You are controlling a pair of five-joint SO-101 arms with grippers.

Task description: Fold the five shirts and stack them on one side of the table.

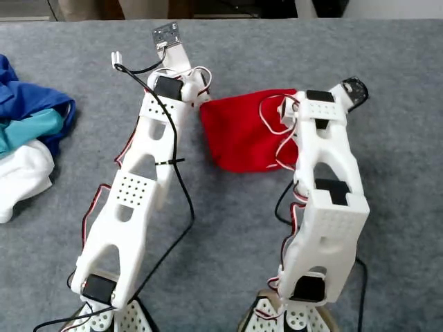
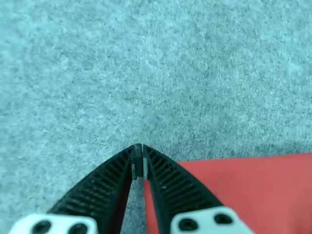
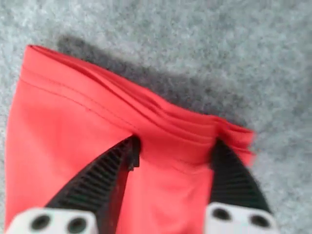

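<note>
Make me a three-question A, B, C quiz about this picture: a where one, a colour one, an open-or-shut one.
1. Where does the folded red cloth shirt lie on the grey table?
A. At the right edge
B. Between the left arm and the right arm
C. Hanging off the table
2. Which colours are in the loose pile of shirts?
A. Yellow, green, black
B. All red
C. Dark blue, teal, white
3. How is the right gripper?
A. Open over the red shirt
B. Shut on the red shirt
C. Shut on a white shirt

1 B, it lies between them; 2 C, those three show there; 3 A, its black fingers stand apart over the red fold.
</note>
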